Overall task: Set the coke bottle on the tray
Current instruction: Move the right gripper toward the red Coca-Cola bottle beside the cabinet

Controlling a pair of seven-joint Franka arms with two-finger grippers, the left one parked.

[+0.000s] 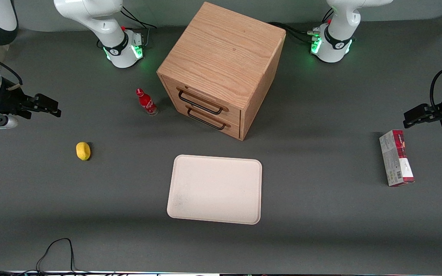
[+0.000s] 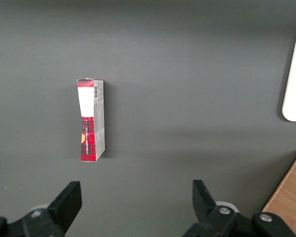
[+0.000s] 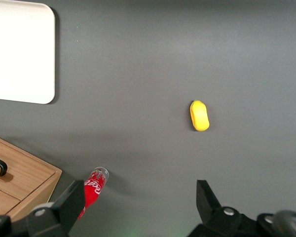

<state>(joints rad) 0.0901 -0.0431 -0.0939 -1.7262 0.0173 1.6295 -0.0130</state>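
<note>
Gripper: the gripper hangs above the table at the working arm's end, well apart from every object; in the right wrist view its fingers are spread wide with nothing between them.
Lemon: a yellow lemon lies on the table toward the working arm's end, nearer to the front camera than the gripper and the bottle; it also shows in the right wrist view.
Coke bottle: the coke bottle stands upright on the table, red cap on top and clear base down, just beside the cabinet and farther from the front camera than the tray; it is not on the tray. It shows in the right wrist view too.
Cabinet: a wooden cabinet with two dark-handled drawers, both closed, sits mid-table.
Tray: the tray lies flat in front of the cabinet, nearer to the front camera, with nothing on it; two corners show in the right wrist view.
Carton: a red-and-grey carton lies on its side toward the parked arm's end of the table, well apart from the tray.
</note>
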